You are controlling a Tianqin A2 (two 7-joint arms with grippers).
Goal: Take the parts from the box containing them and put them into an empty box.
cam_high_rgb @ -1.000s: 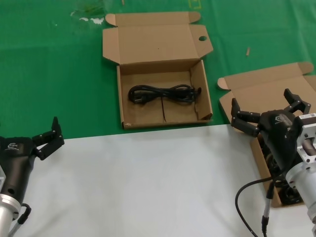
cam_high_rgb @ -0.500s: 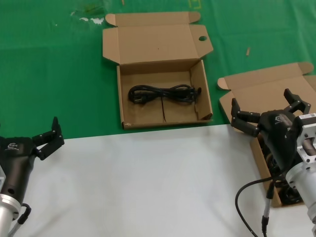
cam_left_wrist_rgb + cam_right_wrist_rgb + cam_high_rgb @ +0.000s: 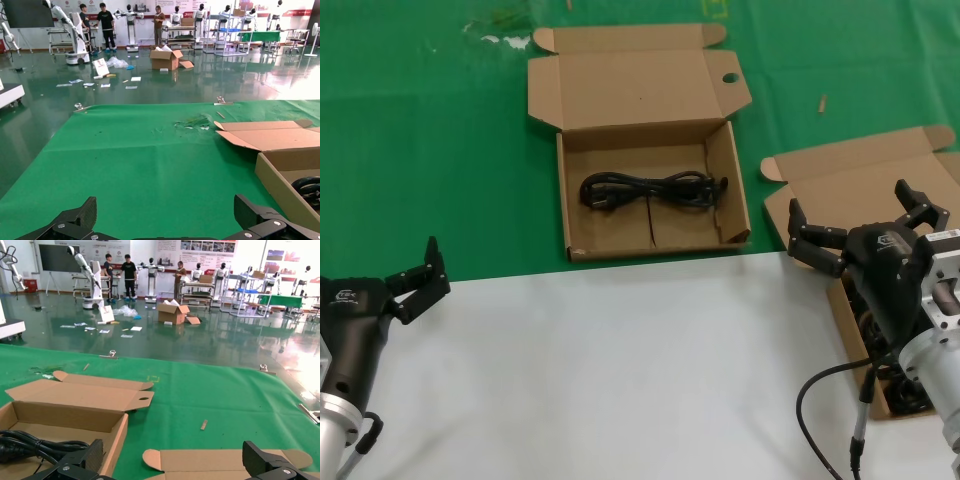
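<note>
One coiled power cable (image 3: 652, 190) lies in the holed-flap box (image 3: 650, 195) mid worktop (image 3: 620, 370). Plain-lid box (image 3: 865, 195) sits to the right, partly behind my right tool (image 3: 860, 232), fingers apart, empty. My left tool (image 3: 415, 275) is parked near-left, also apart.

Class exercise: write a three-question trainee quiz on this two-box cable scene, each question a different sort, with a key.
1. True or false: the holed box holds one cable.
2. Which gripper hangs over the plain box? A) left gripper B) right gripper
3. Fill in: both grippers' jaws are ____.

Key: 1 true; 2 B; 3 open.
</note>
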